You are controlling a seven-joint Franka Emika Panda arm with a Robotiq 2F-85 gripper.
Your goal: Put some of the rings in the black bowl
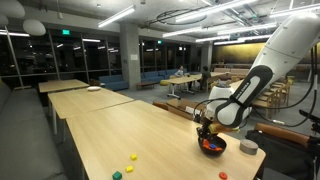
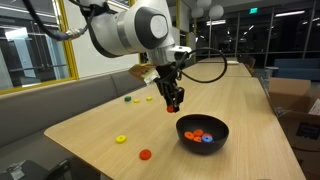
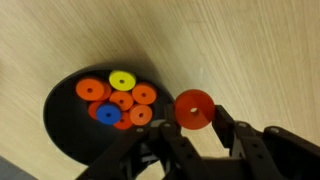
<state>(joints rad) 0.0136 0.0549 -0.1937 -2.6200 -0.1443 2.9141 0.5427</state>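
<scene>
- Your gripper (image 2: 172, 101) was clamped on a red ring (image 3: 193, 108) — held over the table (image 2: 245, 100), just beside the black bowl (image 3: 62, 125).
- The bowl held orange, yellow and blue rings (image 3: 121, 100).
- Loose pieces (image 2: 121, 139) lay apart — perhaps five.

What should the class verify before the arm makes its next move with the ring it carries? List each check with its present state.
1. Gripper shut on the red ring: ok.
2. Red ring above the black bowl: not ok; in the wrist view it hangs beside the rim, over bare table.
3. Gripper lifted off the table, in an exterior view: ok.
4. Room in the bowl: ok; the rings inside cover only part of its floor.
5. Bowl upright: ok.
</scene>
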